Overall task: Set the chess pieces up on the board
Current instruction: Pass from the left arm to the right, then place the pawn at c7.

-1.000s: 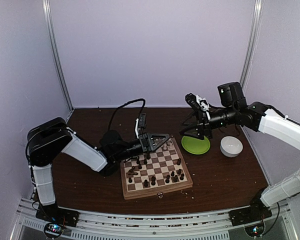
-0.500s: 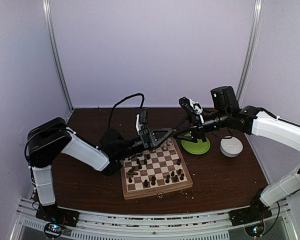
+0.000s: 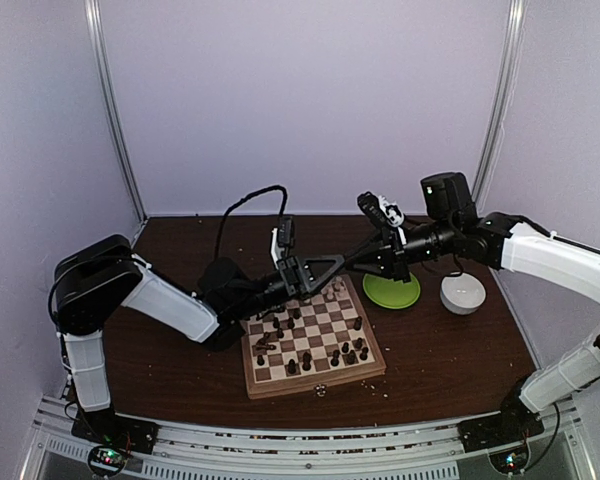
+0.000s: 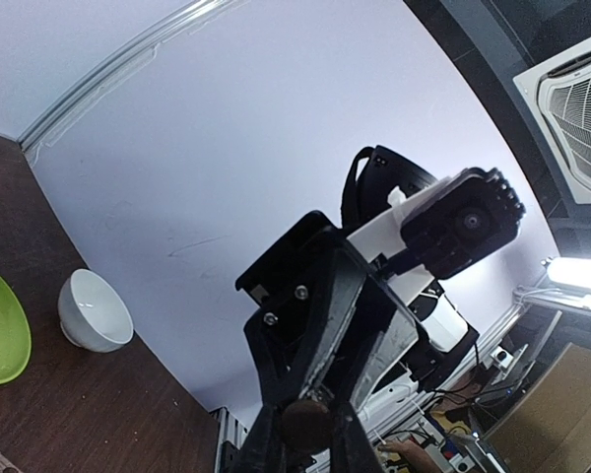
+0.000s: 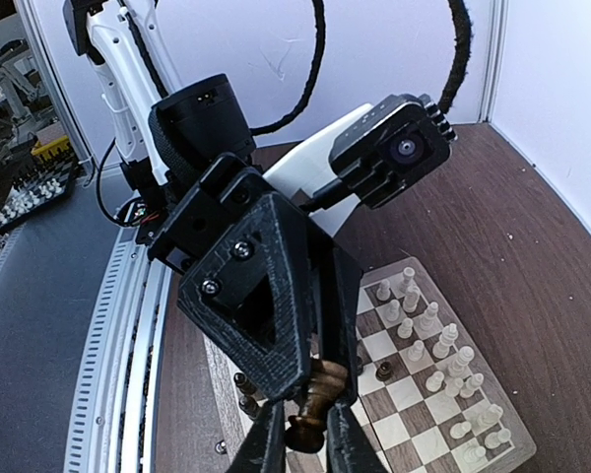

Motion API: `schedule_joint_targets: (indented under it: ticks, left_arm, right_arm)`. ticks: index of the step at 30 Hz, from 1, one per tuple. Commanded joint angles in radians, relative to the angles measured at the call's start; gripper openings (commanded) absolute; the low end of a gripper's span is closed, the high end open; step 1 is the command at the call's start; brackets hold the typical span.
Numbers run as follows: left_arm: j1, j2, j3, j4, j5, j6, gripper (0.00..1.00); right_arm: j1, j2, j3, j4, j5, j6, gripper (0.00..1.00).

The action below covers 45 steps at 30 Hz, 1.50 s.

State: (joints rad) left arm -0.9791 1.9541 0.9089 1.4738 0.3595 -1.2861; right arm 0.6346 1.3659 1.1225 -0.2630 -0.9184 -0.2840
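Above the worktop's (image 3: 450, 350) middle, a dark chess piece (image 5: 315, 396) is being clamped by left gripper (image 3: 337, 268) and right gripper (image 3: 360, 262) alike, apparently being handed across for the board (image 3: 280, 386).

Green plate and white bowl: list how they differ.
Colour: the green plate is bright green, the white bowl white. Shape: the plate is shallow and wide, the bowl deeper with steeper walls. Place: the plate lies nearer the board, the bowl farther right. Both are round and rest on the table.

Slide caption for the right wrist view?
Left gripper and right gripper meet at one dark piece above the board.
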Motion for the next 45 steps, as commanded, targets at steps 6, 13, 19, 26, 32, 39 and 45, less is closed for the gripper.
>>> schedule_joint_targets:
  ticks: [6,13,19,26,32,39,45]
  left_arm:
    - [-0.006,-0.025,-0.013,0.064,-0.030,-0.004,0.26]
    - [0.052,-0.070,-0.123,0.020,-0.046,0.023,0.41]
    - [0.180,-0.179,-0.187,-0.191,-0.028,0.200,0.43]
    - [0.268,-0.354,-0.064,-0.741,-0.181,0.666,0.42]
    - [0.269,-0.485,-0.134,-0.869,-0.482,0.871,0.44]
    - [0.268,-0.496,-0.241,-0.792,-0.562,0.897,0.45]
    - [0.269,-0.518,-0.270,-0.772,-0.589,0.895,0.45]
  right_arm:
    - [0.010,-0.024,-0.026,0.013,0.029,-0.008,0.05]
    - [0.010,-0.003,0.110,-0.264,0.158,-0.217,0.05]
    - [0.053,0.161,0.365,-0.611,0.321,-0.412,0.05]
    - [0.185,0.412,0.642,-0.875,0.546,-0.501,0.05]
    - [0.265,0.647,0.863,-1.064,0.704,-0.564,0.05]
    - [0.360,0.834,1.031,-1.217,0.822,-0.634,0.05]
    - [0.417,0.904,1.030,-1.259,0.922,-0.642,0.04]
